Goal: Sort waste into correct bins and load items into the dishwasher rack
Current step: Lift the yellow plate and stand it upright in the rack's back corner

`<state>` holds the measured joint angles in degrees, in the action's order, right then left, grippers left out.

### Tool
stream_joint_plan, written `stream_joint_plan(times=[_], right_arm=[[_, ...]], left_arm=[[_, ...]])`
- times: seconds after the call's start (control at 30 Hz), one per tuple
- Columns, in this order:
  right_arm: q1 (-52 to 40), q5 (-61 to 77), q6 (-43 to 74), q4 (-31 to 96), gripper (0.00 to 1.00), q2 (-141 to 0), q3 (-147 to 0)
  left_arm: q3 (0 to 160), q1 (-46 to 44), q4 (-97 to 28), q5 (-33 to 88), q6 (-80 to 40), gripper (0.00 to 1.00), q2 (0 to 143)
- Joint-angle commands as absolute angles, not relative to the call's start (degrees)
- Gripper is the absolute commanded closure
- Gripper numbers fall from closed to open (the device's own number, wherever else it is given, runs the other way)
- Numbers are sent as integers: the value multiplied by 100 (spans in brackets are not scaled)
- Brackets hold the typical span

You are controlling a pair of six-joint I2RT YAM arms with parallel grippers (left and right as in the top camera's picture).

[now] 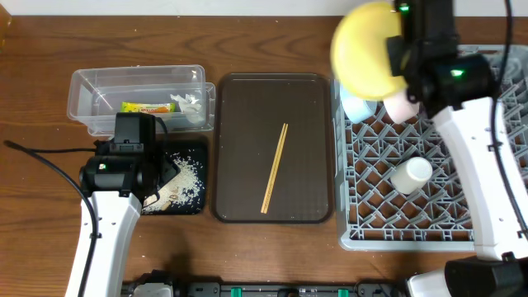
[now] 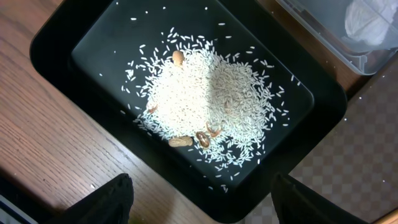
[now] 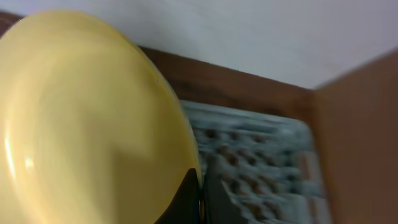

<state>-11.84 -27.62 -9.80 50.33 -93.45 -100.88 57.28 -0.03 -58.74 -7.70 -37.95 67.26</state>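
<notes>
My right gripper (image 1: 402,51) is shut on the rim of the round yellow plate (image 1: 365,51) and holds it on edge above the grey dishwasher rack's (image 1: 429,235) far left corner; the plate fills the left half of the right wrist view (image 3: 87,124). A light-blue bowl (image 1: 356,108), a white-pinkish bowl (image 1: 402,107) and a small pale cup (image 1: 411,175) sit in the rack. The wooden chopsticks (image 1: 274,167) lie on the brown tray (image 1: 239,107). My left gripper (image 2: 199,202) is open over the black tray (image 2: 56,50), which holds rice grains (image 2: 205,99). The clear tub (image 1: 91,91) holds the yellow-green wrapper (image 1: 144,107) and white tissue (image 1: 190,106).
A few peanuts (image 2: 180,141) lie among the rice in the black tray. The clear tub's corner (image 2: 348,31) shows beside the black tray in the left wrist view. Bare wooden table (image 1: 33,206) surrounds the trays.
</notes>
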Motion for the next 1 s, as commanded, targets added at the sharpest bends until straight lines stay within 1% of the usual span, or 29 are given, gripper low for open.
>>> stream_joint_plan(times=[0.0,0.13,0.23,0.27,0.37,0.5,0.83,0.97], right_arm=[[-969,-3326,-1726,5286,99,-9238,-10123],[-897,-3846,-1675,6012,99,-9238,-10123],[-882,-5048,-720,6394,99,-9240,-10114],[-862,-5251,-519,6431,99,-9240,-10114],[-775,-5450,-469,6366,99,-9242,-10114],[-585,-6060,-349,5972,99,-9268,-10114],[115,-6125,-642,5356,99,-9692,-10112],[235,-6106,-622,5306,99,-9992,-10112]], left_arm=[[5787,25,-5887,-819,-3887,26,6654],[5787,25,-5885,-819,-3887,26,6654],[5787,25,-5885,-819,-3887,27,6654],[5787,25,-5883,-819,-3887,27,6654],[5787,25,-5883,-819,-3887,27,6654],[5787,25,-5885,-819,-3887,26,6654],[5787,25,-5885,-819,-3885,27,6654],[5787,25,-5887,-819,-3868,27,6654]])
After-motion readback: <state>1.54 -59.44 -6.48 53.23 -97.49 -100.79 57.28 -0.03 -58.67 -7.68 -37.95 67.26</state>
